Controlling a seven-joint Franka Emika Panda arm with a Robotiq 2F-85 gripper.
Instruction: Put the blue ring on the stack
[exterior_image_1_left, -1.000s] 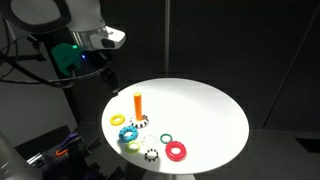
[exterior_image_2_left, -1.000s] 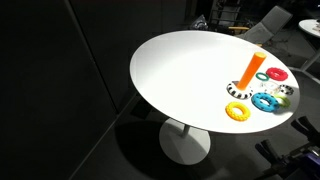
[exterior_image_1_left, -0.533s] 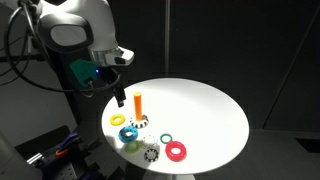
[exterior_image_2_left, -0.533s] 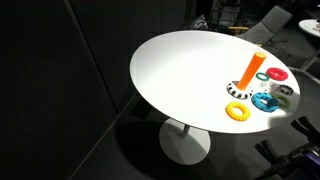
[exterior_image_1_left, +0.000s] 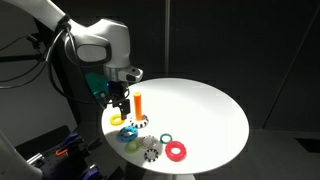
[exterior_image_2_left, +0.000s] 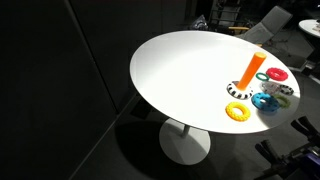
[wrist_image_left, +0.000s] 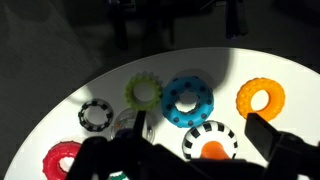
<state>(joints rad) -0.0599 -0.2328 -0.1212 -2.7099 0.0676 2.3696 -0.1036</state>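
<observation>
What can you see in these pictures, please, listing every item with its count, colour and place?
table: one, white, round, carrying everything else
peg: one, orange, upright on a striped base near the table's edge
blue ring: one, cyan, flat beside the peg's base
yellow ring: one, yellow, flat next to the blue ring
lime ring: one, yellow-green, toothed, on the blue ring's other side
black ring: one, black with pale marks, past the lime ring
green ring: one, dark green, flat, towards the table's middle
red ring: one, red, beside the green ring
gripper: one, dark, open, above the rings by the peg
</observation>
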